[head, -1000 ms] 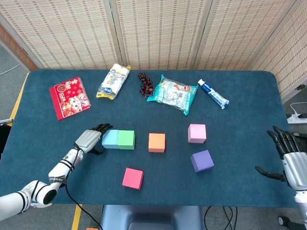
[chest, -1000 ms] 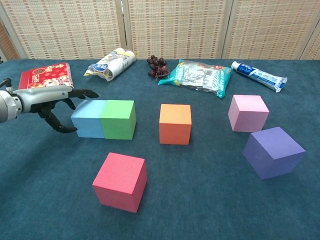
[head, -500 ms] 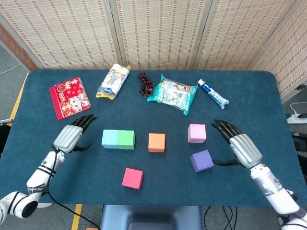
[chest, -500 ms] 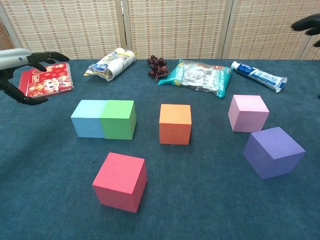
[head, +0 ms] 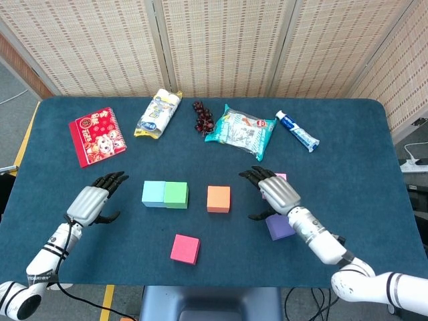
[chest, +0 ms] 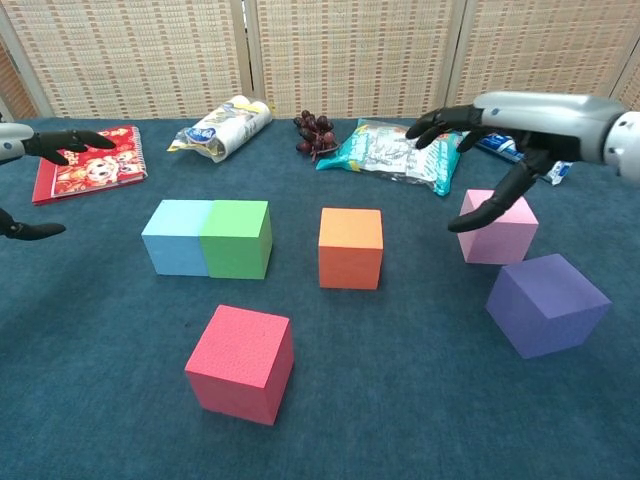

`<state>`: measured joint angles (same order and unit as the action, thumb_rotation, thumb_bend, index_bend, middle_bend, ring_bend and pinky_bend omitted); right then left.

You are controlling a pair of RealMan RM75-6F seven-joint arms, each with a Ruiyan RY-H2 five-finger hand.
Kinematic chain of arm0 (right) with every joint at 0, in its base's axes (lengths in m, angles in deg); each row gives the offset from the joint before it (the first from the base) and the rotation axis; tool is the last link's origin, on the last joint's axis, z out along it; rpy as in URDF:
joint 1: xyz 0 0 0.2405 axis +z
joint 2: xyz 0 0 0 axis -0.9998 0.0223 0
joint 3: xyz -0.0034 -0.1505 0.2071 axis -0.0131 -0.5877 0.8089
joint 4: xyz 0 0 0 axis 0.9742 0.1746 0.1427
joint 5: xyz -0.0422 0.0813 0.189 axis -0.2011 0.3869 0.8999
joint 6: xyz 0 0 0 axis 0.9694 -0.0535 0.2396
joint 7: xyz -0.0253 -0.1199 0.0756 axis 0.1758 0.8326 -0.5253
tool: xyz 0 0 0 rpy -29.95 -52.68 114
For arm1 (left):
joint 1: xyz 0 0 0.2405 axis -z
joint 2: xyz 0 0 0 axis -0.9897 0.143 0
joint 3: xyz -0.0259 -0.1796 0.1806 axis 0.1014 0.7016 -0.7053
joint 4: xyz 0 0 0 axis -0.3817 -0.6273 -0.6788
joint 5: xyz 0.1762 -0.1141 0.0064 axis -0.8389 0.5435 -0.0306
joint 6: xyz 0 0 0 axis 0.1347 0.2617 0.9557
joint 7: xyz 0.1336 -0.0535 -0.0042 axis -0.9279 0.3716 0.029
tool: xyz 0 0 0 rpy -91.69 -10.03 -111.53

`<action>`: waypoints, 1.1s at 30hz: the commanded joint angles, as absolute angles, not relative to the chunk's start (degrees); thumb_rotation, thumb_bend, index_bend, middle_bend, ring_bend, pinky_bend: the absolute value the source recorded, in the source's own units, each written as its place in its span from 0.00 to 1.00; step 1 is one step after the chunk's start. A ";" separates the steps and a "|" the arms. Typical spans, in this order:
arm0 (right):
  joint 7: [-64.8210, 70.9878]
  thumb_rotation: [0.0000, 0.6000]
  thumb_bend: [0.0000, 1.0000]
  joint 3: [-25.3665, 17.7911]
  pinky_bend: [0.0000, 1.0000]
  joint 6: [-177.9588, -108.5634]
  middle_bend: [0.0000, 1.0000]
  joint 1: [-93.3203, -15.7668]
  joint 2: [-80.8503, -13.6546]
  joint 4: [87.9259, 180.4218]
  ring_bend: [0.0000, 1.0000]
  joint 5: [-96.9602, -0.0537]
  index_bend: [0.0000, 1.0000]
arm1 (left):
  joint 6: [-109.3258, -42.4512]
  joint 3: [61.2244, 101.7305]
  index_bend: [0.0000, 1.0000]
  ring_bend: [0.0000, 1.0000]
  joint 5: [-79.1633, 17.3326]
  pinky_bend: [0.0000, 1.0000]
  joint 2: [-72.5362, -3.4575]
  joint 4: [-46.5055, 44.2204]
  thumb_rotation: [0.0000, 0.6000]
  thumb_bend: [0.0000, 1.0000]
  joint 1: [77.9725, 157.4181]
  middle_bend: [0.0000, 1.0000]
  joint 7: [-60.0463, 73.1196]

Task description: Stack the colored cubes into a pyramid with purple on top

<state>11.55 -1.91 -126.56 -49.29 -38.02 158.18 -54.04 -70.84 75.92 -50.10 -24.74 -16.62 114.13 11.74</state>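
Two hands have shifted since half a second ago. The right hand (head: 277,192) has swung in from the worktop's right side and now hovers over the pink cube (chest: 496,227), fingers spread and holding nothing; in the chest view its thumb tip reaches down to about that cube's top front edge, though contact cannot be confirmed. The left hand (head: 90,200) has drawn slightly back toward the near-left edge, also open and empty, well apart from the blue cube (head: 154,193).

Six cubes sit on the blue worktop (head: 348,134), none stacked: blue touching the green cube (head: 176,194), one orange cube (head: 219,198) near the middle, the pink one, one purple cube (chest: 546,303) just in front of it and turned at an angle, and one red cube (head: 185,249) nearest the front.

Along the far side lie one red booklet (head: 97,136), one rolled packet (head: 158,114), one bunch of grapes (head: 202,117), one snack bag (head: 241,131) and one toothpaste tube (head: 297,131).
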 commanded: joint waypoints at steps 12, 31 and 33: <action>27.15 1.00 0.06 -1.03 0.30 -128.34 0.30 -40.22 -52.95 148.57 0.16 -36.15 0.36 | -70.77 75.44 0.00 0.00 -52.14 0.13 -26.03 -13.68 1.00 0.34 113.70 0.00 15.93; 31.58 1.00 0.17 -0.94 0.34 -128.61 0.41 -35.02 -60.76 140.83 0.27 -26.79 0.51 | -72.01 74.65 0.00 0.00 -54.78 0.13 -26.39 -10.75 1.00 0.34 112.75 0.00 21.32; 31.44 1.00 0.20 -0.79 0.35 -128.95 0.43 -34.81 -61.33 140.19 0.29 -27.07 0.55 | -72.21 74.69 0.00 0.00 -54.85 0.13 -26.41 -10.64 1.00 0.34 112.65 0.00 21.62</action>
